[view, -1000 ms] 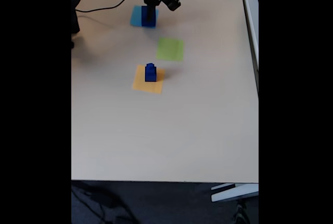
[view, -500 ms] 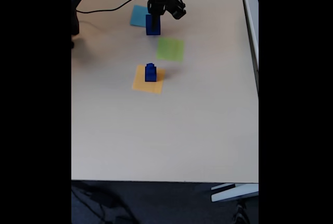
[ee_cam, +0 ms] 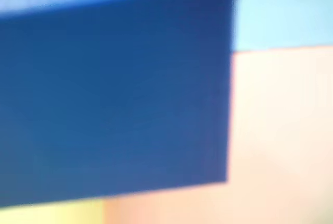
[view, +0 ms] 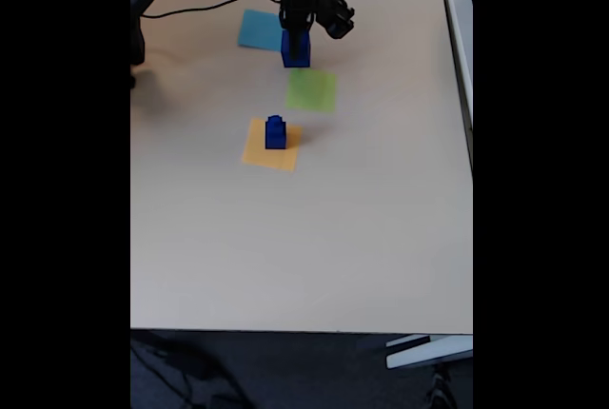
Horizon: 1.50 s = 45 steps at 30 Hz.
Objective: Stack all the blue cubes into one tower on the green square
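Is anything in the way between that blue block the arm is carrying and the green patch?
Nothing visible. In the fixed view the gripper holds the blue cube just beyond the green square, which lies bare. The small stack of blue cubes stands on the orange-yellow square, off to the side.

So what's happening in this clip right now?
The arm's gripper holds a large blue cube in the air between the light-blue square and the green square, which is still bare. A small stack of blue cubes sits on the orange-yellow square. In the wrist view the held cube takes up most of the frame.
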Motion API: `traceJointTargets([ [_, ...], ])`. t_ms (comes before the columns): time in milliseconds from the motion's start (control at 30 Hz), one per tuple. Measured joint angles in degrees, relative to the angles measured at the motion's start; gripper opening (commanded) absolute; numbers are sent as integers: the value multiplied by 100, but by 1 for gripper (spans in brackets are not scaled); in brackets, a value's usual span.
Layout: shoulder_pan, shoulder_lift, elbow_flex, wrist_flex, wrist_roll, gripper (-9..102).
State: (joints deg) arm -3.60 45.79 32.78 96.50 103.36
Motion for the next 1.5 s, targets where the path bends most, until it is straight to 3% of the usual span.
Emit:
traceJointTargets([
  [1500, 756, -510, -308, -571, -765, 20],
])
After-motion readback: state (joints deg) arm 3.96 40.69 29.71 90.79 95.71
